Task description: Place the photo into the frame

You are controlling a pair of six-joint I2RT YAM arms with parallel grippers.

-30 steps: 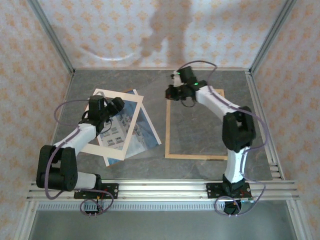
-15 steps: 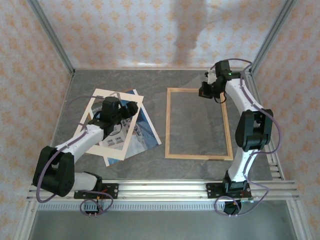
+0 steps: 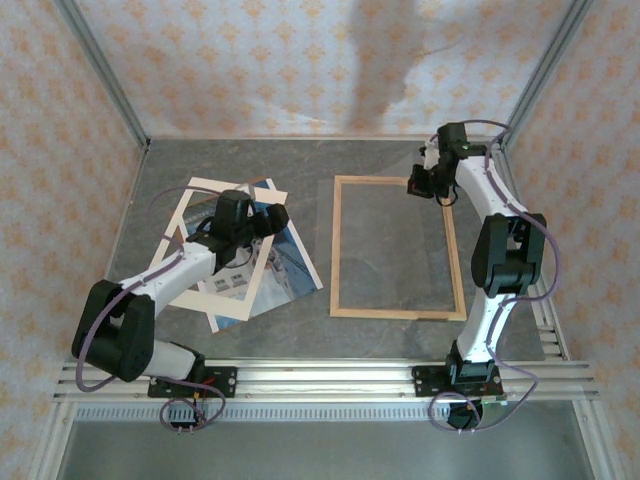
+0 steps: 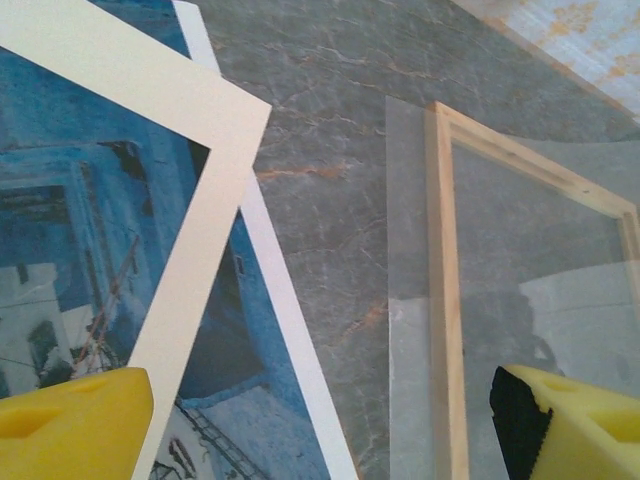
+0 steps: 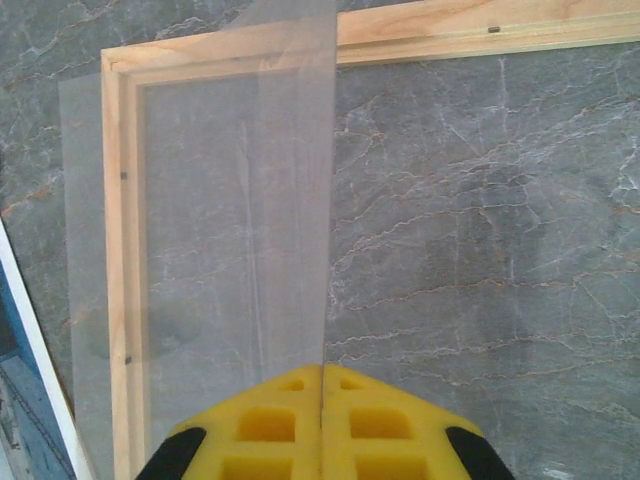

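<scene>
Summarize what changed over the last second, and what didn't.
The right gripper swung from the frame's far-left corner to its far-right corner, staying shut on a clear sheet. The left gripper, open, moved right above the mat and photo without taking hold of anything. The frame, mat and photo stayed put.

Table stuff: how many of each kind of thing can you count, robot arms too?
photo: 1
cream mat board: 1
wooden frame: 1
clear sheet: 1
robot arms: 2
Total: 6
</scene>
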